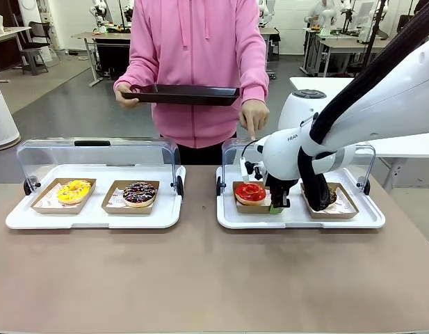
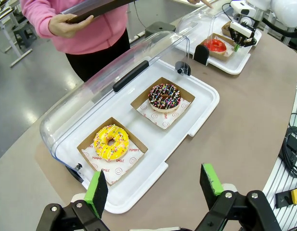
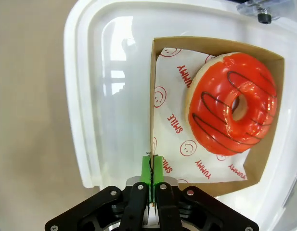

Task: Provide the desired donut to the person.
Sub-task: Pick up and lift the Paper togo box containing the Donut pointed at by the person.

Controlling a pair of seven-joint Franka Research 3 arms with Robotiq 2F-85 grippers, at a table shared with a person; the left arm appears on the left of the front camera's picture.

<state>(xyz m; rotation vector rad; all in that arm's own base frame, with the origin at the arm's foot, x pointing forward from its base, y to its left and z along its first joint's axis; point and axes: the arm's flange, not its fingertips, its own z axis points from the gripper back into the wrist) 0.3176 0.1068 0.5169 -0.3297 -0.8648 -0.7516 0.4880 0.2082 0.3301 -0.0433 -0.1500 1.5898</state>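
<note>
r gripper (image 3: 151,169) pinches side wall of card box (image 3: 213,45) by edge of white tray (image 3: 90,120); box looks light, flimsy, red donut (image 3: 232,103) soft n sticky, so keep level. l gripper (image 2: 154,185) jaws apart.

Raised lids (image 1: 96,149) wall both trays' (image 1: 96,224) far sides — near sides open — pointing hand (image 1: 254,117) above right lid (image 1: 231,149).

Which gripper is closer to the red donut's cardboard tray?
Right. The right gripper is shut on the cardboard tray; the left gripper hovers near the yellow donut.
</note>
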